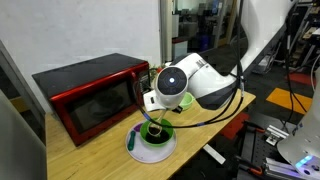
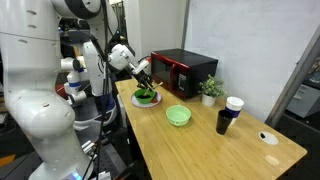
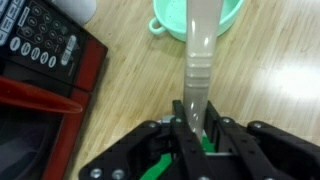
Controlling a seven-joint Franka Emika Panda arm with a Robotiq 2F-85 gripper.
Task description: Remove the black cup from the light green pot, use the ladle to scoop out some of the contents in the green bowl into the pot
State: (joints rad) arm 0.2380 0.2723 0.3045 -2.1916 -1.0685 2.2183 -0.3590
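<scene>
A pale wooden tabletop [image 2: 200,140] runs along a white wall in a cluttered lab, with a glossy red microwave oven [image 2: 185,72] at the back. From the left stand the dark-green round bowl [image 2: 146,97] on a white plate [image 1: 165,152], the shallow lime-green pot [image 2: 178,115], then the plain black cup [image 2: 223,122] on the wood, outside the pot. Over the bowl the black gripper [image 3: 197,125] pinches the pale translucent ladle [image 3: 197,60], whose long axis in the wrist view points straight from the jaws toward the pot.
</scene>
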